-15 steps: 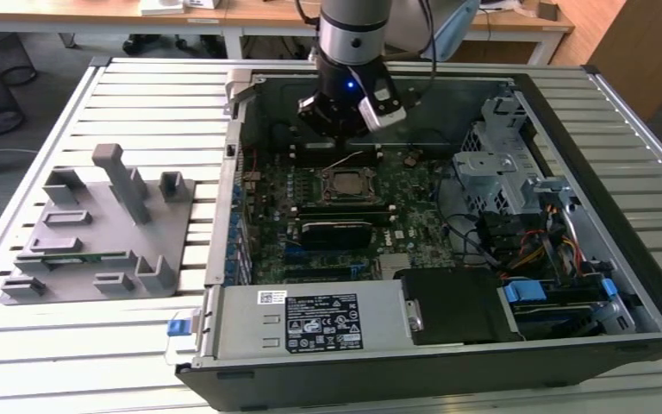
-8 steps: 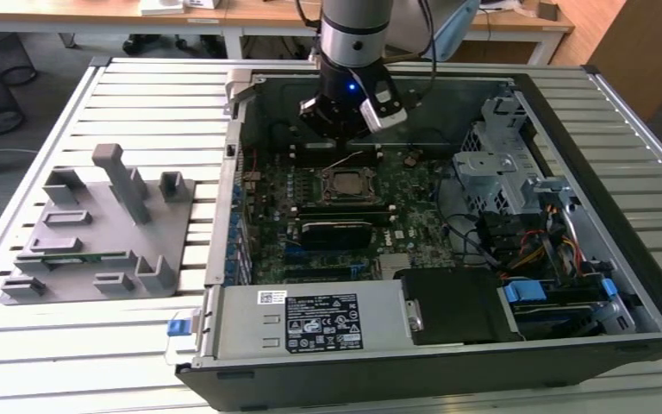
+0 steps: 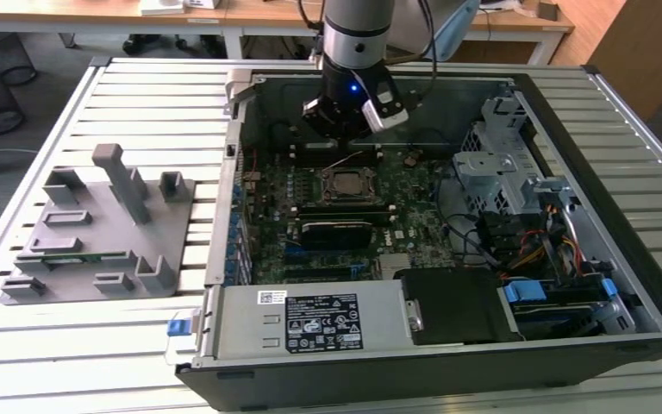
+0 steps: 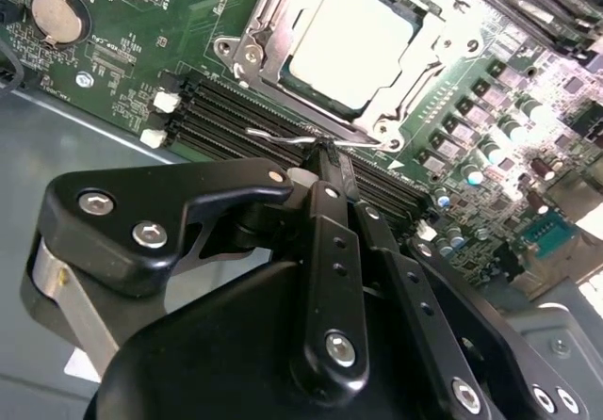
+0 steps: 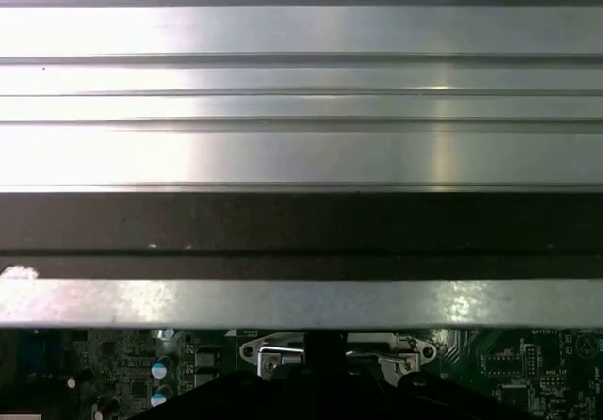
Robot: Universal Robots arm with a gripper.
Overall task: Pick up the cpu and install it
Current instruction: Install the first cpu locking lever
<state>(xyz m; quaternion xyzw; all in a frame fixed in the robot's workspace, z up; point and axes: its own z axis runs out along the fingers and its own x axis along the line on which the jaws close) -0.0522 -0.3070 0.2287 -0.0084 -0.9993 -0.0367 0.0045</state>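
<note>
While the arm is lowered into the open computer case, the cpu is seen already seated in the motherboard socket, its pale silver top framed by the metal retention bracket. In the exterior view the same socket is found near the middle of the green motherboard, and the hand is held just beyond it, towards the far wall of the case. In the second wrist view the hand is seen with its black fingers brought together to a narrow point, with no visible gap between them; nothing is gripped between them. Their tips are placed at the thin wire lever that runs along the socket's near edge, over the black memory slots beside the socket; whether the lever is actually touched cannot be told. A round coin battery is mounted on the board well apart from the socket. In the first wrist view a ribbed metal panel is shown above a strip of the board, where part of the socket bracket is visible. On the slatted surface, to the exterior view's left of the case, a grey fixture is laid, with a green memory stick held in one of its slots.
</note>
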